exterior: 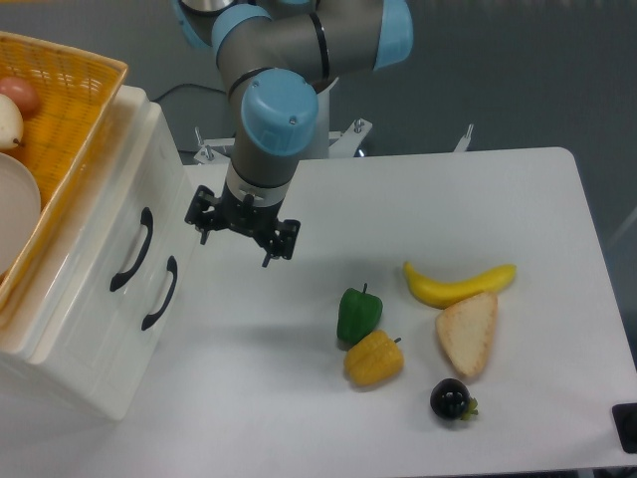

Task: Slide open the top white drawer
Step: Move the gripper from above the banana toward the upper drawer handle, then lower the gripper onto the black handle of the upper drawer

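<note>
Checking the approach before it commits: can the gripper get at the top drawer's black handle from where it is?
Probably yes. The open gripper hangs just right of the top white drawer, and nothing lies between them.

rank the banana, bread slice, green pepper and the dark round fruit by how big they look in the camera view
1. banana
2. bread slice
3. green pepper
4. dark round fruit
Banana and bread look close in area.
</note>
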You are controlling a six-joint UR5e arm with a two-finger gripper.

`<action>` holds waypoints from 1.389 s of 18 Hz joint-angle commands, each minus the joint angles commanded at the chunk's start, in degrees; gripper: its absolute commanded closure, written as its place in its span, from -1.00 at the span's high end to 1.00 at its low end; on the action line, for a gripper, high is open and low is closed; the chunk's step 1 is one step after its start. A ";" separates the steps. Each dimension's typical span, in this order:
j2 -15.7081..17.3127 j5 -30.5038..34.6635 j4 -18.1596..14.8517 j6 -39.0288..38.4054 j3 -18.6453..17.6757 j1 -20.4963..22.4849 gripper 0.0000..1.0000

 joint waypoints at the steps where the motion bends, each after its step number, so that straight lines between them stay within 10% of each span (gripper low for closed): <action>1: 0.00 -0.09 -0.09 -0.18 0.00 -0.36 1.00; 25: -0.70 -3.87 0.44 -5.10 -0.35 -4.93 1.00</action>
